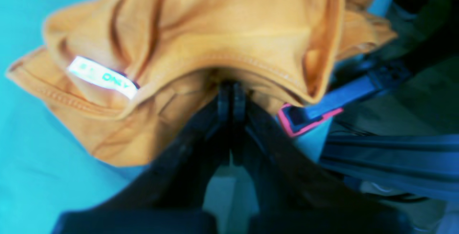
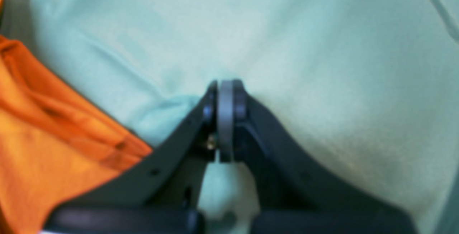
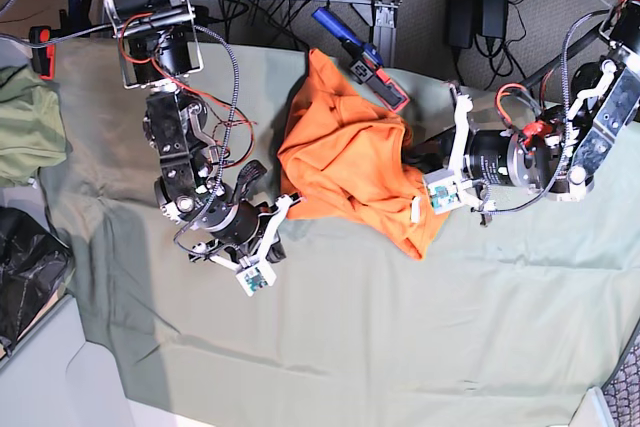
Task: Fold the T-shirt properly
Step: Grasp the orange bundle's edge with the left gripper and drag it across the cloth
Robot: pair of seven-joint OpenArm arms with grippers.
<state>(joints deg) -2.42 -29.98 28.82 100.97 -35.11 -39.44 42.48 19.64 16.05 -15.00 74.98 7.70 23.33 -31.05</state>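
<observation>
The orange T-shirt [image 3: 345, 162] lies bunched in a heap on the pale green table cloth [image 3: 400, 327], hem and sleeves crumpled. In the left wrist view its stitched hem [image 1: 251, 65] and a white neck label [image 1: 104, 78] show. My left gripper [image 1: 229, 92] is shut on a fold of the shirt just under that hem; in the base view the left gripper [image 3: 412, 165] enters the heap from the right. My right gripper [image 2: 226, 94] is shut, its tips over bare green cloth [image 2: 322, 83] with the T-shirt [image 2: 53, 137] beside it. The right gripper [image 3: 285, 205] sits at the heap's lower left edge.
A blue clamp with a red tip [image 3: 365, 57] lies at the table's back edge just behind the shirt, also visible as the clamp [image 1: 312, 114]. An olive-green garment [image 3: 25, 122] sits at the far left, a black bag [image 3: 30, 277] below it. Cables and power strips run along the back.
</observation>
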